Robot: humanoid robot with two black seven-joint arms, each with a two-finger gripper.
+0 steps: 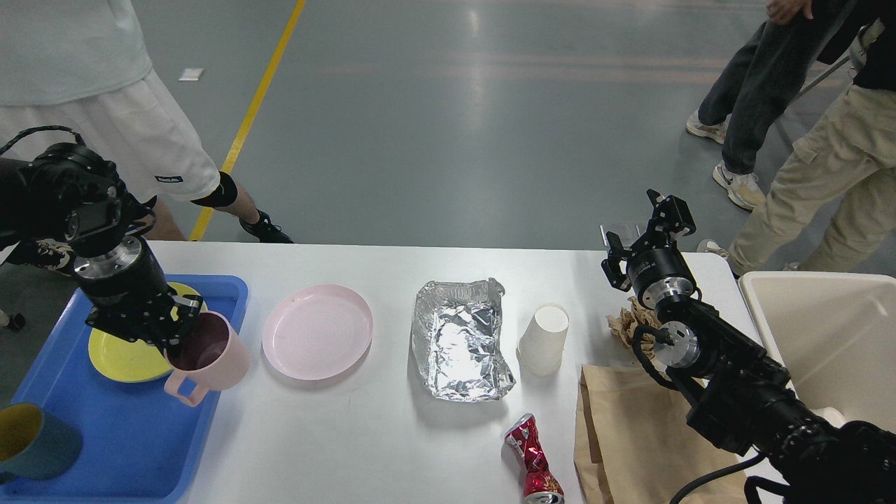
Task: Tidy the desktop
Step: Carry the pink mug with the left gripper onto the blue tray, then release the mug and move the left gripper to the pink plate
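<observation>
My left end effector [183, 330] is pinching the rim of a pink mug [210, 357], holding it tilted over the right edge of the blue tray [133, 434]. Just behind the mug, a yellow plate [122, 353] is lying in the tray, and a teal mug [35, 441] is sitting at the tray's near left corner. My right end effector [647, 227] is hovering with its fingers spread above the worktop's [364, 448] far right part, gripping nothing. Below it crumpled brown paper [626, 325] is lying, with a brown paper bag [630, 427] nearer me. Across the white worktop, I am seeing a pink plate [317, 332], a foil tray [462, 339], an upturned paper cup [544, 338] and a crushed red can [533, 462]. A cream bin [826, 336] is standing just right of the worktop.
</observation>
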